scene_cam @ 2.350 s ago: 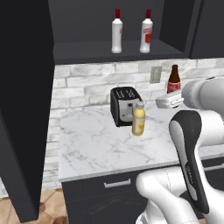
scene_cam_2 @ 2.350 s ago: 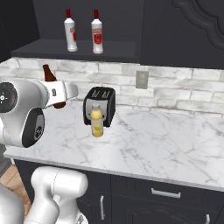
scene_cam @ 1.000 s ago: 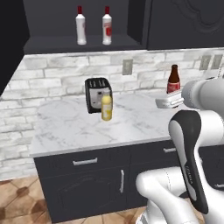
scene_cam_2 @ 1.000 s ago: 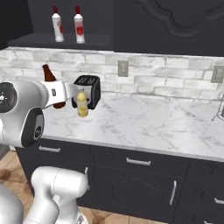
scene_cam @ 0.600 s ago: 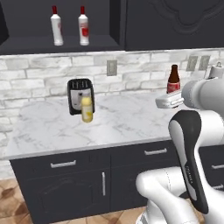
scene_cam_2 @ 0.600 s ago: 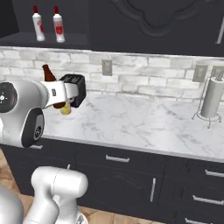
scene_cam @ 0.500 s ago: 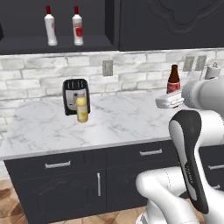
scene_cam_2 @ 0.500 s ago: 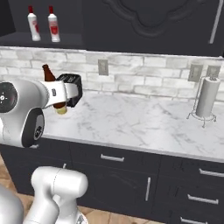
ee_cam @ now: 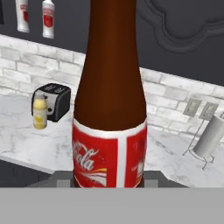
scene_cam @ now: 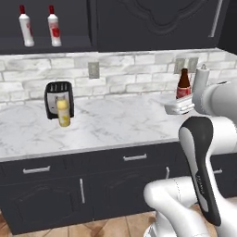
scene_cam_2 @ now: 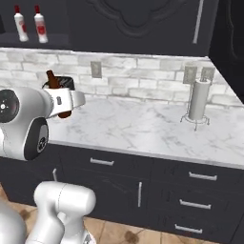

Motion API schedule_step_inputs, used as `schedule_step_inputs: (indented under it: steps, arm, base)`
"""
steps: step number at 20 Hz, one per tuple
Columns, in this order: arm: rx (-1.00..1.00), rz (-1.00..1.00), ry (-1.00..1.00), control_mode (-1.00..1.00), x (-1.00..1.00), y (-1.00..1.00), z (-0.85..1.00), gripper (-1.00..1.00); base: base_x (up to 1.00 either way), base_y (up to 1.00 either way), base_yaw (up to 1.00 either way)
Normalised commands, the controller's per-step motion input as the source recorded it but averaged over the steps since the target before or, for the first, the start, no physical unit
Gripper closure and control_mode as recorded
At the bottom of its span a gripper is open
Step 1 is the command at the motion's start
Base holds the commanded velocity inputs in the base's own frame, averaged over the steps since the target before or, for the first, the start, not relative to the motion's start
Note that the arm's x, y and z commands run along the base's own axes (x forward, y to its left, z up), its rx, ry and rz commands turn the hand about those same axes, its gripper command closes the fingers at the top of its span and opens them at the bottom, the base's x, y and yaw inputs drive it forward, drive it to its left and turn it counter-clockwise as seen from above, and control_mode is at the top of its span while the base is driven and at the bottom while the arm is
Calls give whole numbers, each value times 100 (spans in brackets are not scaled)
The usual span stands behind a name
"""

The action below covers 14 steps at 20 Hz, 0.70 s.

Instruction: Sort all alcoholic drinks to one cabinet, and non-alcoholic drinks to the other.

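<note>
- Dark upper cabinets (scene_cam: 152, 23) along the top of the wall; open bay at far left with a plain shelf (closed panelled door to its right in both base views).
- White marble counter (scene_cam: 120, 125) over dark drawer units (scene_cam_2: 143, 186) with silver handles.
- Paper towel roll (scene_cam_2: 197, 100) upright on a wire stand toward the counter's right end, plain in the right base view and hand view; in the left base view, mostly hidden behind the arm.
- Black toaster (scene_cam: 58, 97) against the brick backsplash, clear in the left base view, largely masked by the arm in the right base view.
- Two white bottles (scene_cam: 26, 30) with red caps upright side by side on the open shelf, well apart from everything below.
- Yellow juice bottle (scene_cam: 63, 112) upright on the counter, just in front of the toaster (fully shown in the left base and hand views).
- Brown bottle (ee_cam: 111, 100) with red label held upright above the counter, well right of the toaster.
- Gripper (scene_cam: 179, 107) clenched on the brown bottle's lower body; fingertips themselves too low in the hand view to make out.
</note>
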Motion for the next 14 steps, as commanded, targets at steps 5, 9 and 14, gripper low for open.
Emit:
schedule_step_inputs:
  steps: [5, 9, 14]
  arm:
    - [0, 0, 0, 100, 0, 0, 0, 100]
    - [0, 0, 0, 100, 0, 0, 0, 100]
    - [0, 0, 0, 100, 0, 0, 0, 100]
  base:
    - [-43, -51, 0]
    - [-31, -55, 0]
    - [-25, -55, 0]
